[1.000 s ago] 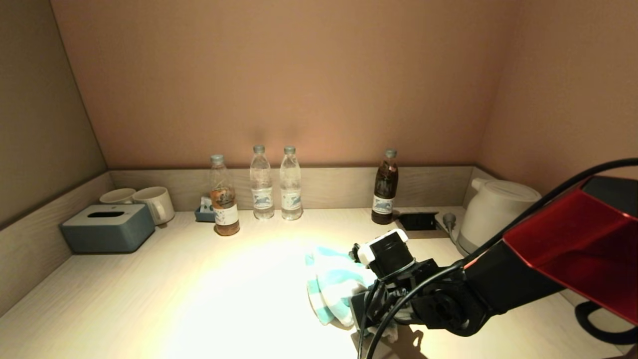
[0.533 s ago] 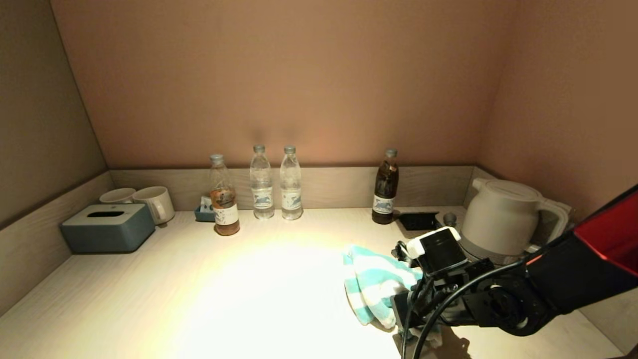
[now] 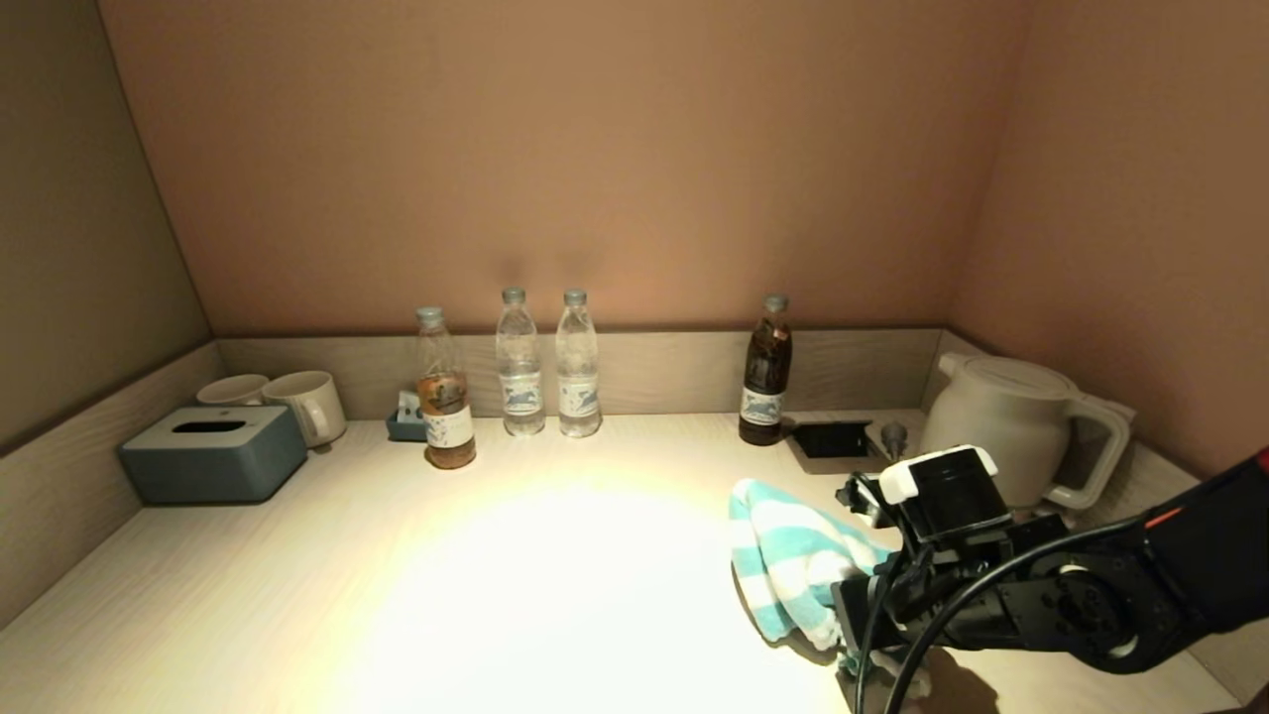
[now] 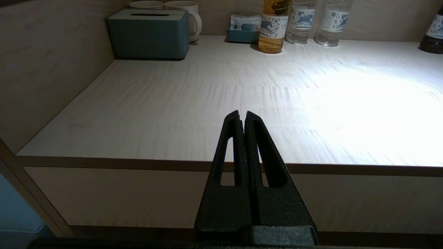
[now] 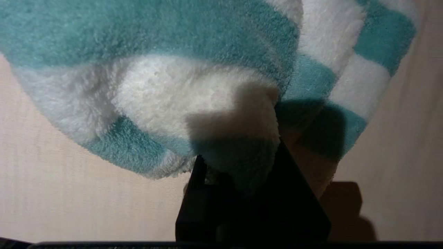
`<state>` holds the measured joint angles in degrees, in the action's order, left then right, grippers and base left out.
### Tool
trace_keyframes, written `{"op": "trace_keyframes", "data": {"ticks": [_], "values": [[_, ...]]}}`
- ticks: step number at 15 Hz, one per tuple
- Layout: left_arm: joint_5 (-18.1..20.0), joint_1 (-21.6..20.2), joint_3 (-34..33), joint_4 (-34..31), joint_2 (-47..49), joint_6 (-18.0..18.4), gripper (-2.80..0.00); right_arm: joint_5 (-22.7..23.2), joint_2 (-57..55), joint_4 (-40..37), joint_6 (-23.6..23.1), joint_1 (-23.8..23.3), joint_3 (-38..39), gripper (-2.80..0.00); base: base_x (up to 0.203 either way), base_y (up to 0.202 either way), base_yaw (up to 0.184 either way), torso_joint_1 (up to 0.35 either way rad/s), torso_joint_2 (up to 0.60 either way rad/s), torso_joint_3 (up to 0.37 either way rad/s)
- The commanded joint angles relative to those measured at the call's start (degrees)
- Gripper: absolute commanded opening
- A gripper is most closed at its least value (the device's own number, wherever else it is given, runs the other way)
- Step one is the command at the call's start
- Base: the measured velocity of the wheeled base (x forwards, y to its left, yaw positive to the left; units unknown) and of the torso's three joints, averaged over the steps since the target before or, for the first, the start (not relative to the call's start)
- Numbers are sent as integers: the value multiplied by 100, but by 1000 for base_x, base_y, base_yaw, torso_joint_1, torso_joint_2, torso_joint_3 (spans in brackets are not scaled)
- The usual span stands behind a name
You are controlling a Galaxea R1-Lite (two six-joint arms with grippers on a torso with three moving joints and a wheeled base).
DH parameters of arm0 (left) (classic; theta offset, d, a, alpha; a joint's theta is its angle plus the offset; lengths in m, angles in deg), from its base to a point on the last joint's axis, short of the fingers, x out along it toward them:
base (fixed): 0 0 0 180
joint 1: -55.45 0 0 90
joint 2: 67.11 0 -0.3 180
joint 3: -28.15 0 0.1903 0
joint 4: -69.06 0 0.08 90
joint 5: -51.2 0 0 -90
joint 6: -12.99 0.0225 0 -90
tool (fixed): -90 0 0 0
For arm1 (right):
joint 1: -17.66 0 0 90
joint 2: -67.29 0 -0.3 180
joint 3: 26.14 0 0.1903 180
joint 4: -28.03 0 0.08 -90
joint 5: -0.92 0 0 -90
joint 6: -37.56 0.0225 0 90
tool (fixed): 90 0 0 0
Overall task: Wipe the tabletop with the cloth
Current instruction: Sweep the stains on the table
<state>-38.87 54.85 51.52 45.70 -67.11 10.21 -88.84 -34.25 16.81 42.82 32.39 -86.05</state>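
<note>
Tabletop (image 3: 555,555): pale wood, lay beneath my right gripper (image 3: 843,605). Cloth (image 3: 793,555): striped teal-white, clamped in its jaws, bunched ahead. Kettle (image 3: 1001,426) stood near beyond; best pressed flat, stroked clear. Left gripper (image 4: 242,117): fingers together, parked at the near edge.

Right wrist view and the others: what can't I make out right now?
- Right gripper: jaw tips buried in the striped cloth in the right wrist view; in the head view the wrist camera sits above them.
- Tabletop under the cloth: hidden in every view.
- Bottle labels: too small to read in the head view.
- Left gripper: outside the head view, seen only in the left wrist view, before the table's front edge.
</note>
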Motion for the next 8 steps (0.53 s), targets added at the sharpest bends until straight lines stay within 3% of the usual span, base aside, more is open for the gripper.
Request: {"op": "trace_keyframes", "data": {"ticks": [1, 8], "values": [[-1, -2, 0, 0, 9, -3, -280, 11, 186, 7, -7, -189, 59, -280, 0, 0, 0, 0, 0, 0], [-1, -2, 0, 0, 9, -3, -280, -63, 631, -64, -182, -995, 119, -280, 0, 0, 0, 0, 0, 0]]}}
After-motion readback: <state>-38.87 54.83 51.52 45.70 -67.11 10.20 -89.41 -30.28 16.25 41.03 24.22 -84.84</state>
